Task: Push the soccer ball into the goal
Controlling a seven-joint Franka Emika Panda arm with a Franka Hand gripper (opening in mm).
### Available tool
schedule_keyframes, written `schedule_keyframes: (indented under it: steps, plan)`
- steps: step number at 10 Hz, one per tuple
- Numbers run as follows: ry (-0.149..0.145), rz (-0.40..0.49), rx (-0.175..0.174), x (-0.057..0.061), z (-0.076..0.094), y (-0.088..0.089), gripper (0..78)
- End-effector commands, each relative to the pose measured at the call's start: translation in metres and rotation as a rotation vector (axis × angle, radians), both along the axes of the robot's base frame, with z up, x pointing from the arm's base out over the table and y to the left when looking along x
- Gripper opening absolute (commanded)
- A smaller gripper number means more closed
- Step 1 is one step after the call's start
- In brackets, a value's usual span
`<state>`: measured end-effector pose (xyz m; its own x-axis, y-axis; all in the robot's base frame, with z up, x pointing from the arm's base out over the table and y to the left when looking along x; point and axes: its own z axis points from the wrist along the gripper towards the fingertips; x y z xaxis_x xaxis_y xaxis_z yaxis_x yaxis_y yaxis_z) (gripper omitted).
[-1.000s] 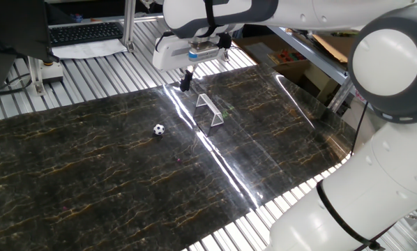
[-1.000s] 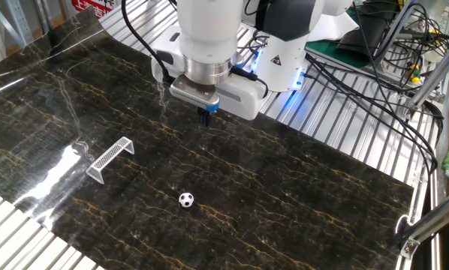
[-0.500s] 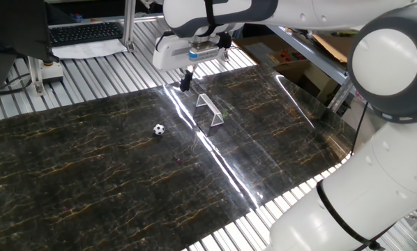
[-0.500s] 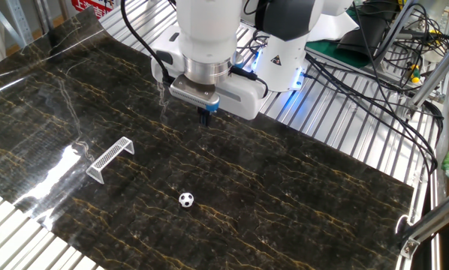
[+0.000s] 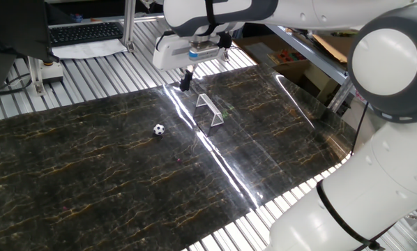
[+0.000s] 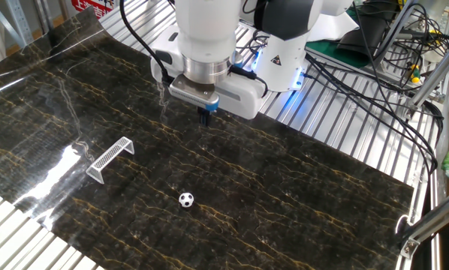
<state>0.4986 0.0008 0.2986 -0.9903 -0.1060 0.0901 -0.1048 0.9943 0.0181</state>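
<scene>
The tiny white soccer ball with black patches lies on the dark marbled mat; it also shows in the other fixed view. The small silver goal stands to its right, seen again in the other view. My gripper hangs above the mat's far edge, behind the goal and well away from the ball. In the other view the gripper shows its two dark fingers pressed together, holding nothing.
The dark marbled mat lies on a slatted metal table. A keyboard and papers sit at the back left. Cables and equipment lie beyond the mat. The robot's base stands at the mat's near side.
</scene>
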Motion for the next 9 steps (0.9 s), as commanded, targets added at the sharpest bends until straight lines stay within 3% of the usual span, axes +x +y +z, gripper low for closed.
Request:
schedule_keyframes:
  steps: [1, 3, 5, 6, 7, 9]
  plan:
    - [-0.003, 0.002, 0.000, 0.002, -0.002, 0.000, 0.0]
    - [0.007, -0.003, -0.005, 0.014, -0.008, 0.001, 0.0]
    - [-0.003, -0.009, -0.031, 0.024, -0.021, 0.011, 0.0]
    - [-0.004, -0.009, -0.031, 0.025, -0.022, 0.011, 0.0]
    - [-0.021, -0.011, -0.024, 0.021, -0.044, 0.013, 0.0]
    - [-0.004, -0.024, -0.037, 0.019, -0.044, 0.014, 0.0]
